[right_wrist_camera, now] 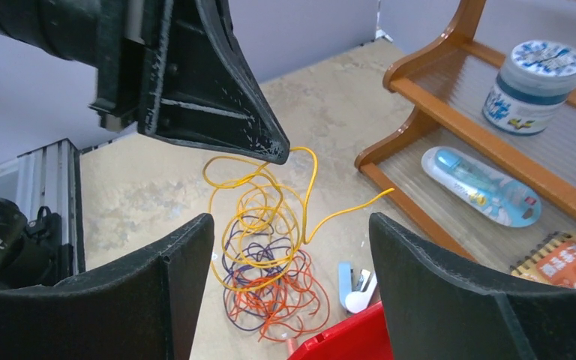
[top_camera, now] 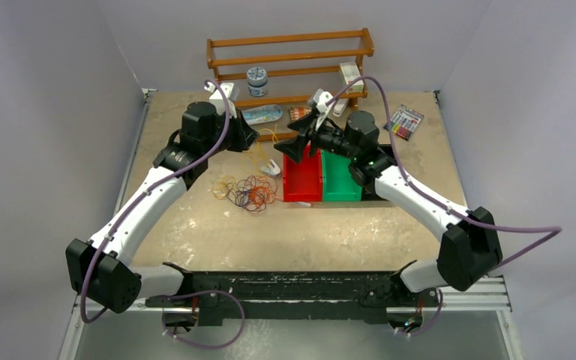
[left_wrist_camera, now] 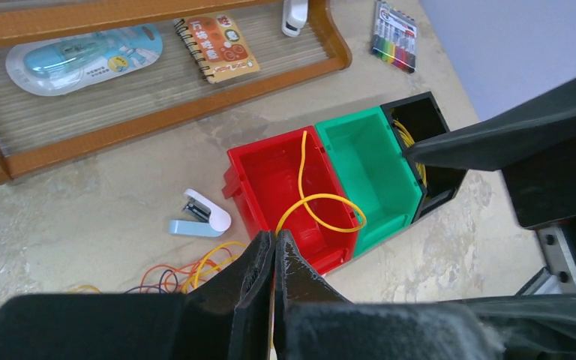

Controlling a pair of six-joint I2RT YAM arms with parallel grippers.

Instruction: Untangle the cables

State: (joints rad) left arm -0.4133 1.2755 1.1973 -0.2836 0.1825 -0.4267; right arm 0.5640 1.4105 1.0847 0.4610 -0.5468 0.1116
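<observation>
The cables (top_camera: 247,191) lie in a tangle of orange, yellow and dark purple strands on the table left of the red bin (top_camera: 302,180). My left gripper (top_camera: 257,141) hangs above them, shut on a yellow cable (right_wrist_camera: 304,187) lifted out of the tangle (right_wrist_camera: 270,277). In the left wrist view the shut jaws pinch this yellow cable (left_wrist_camera: 322,206), whose free end loops over the red bin (left_wrist_camera: 270,176). My right gripper (right_wrist_camera: 291,221) is open and empty, above the red bin's left edge, facing the left gripper (right_wrist_camera: 217,97). In the top view the right gripper (top_camera: 294,137) is close beside it.
A green bin (top_camera: 341,178) and a black bin (left_wrist_camera: 420,120) holding a yellow cable stand right of the red one. A white and blue stapler (left_wrist_camera: 199,216) lies by the red bin. A wooden rack (top_camera: 289,56) with small items stands behind; a marker pack (top_camera: 405,121) lies at the right.
</observation>
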